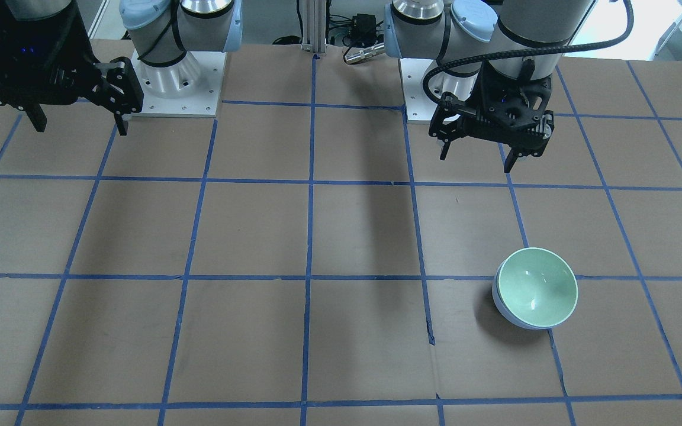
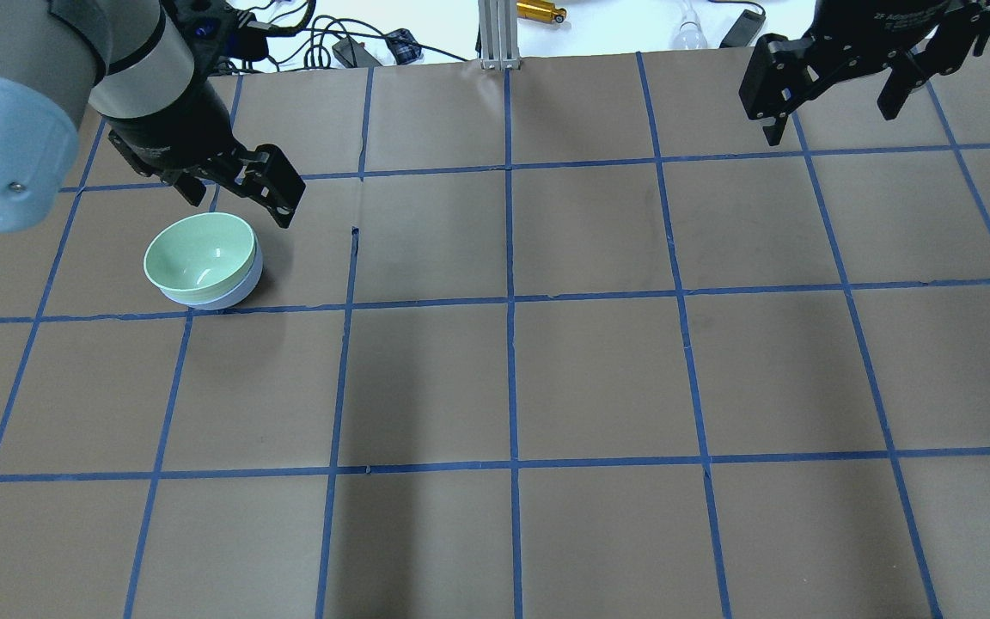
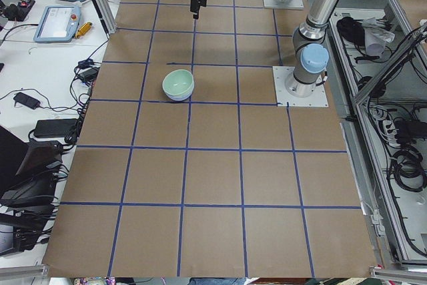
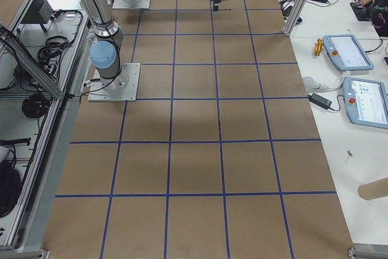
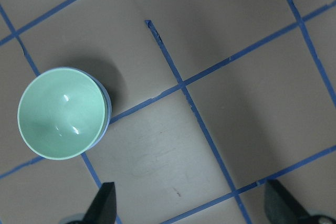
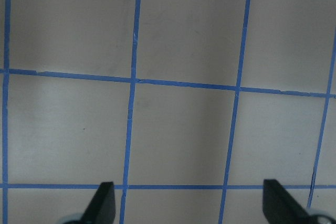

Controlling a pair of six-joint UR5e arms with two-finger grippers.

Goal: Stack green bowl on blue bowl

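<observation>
- The left fingers (image 1: 511, 158) were spread wide apart. They held nothing and touched nothing.
- They hung in the air above the table (image 1: 347, 236), near the bowls but on the robot's side of them, not over them.
- The right fingers (image 1: 121, 118) were wide apart too, with nothing between them. They hung over the far other end of the table, well apart from the bowls.
- The green bowl (image 1: 539, 287) sat inside the blue bowl (image 1: 502, 310). It was tipped a little, so its rim was not level.
- Only a thin strip of the blue bowl showed under the green one, mostly on one side.
- Both bowls were round, deep, smooth and shiny. Small bright spots of light showed inside the green one.
- The stacked bowls stood on the robot's left part of the table, next to where two blue tape lines (image 1: 311, 276) crossed.
- The table was covered in flat brown paper, and the tape cut it into squares.
- The end of a long tape (image 2: 354, 241) line lay near the bowls, not touching them.
- Nothing stood between the left fingers and the bowls.
- Black cables (image 2: 349, 47) lay past the table's edge.
</observation>
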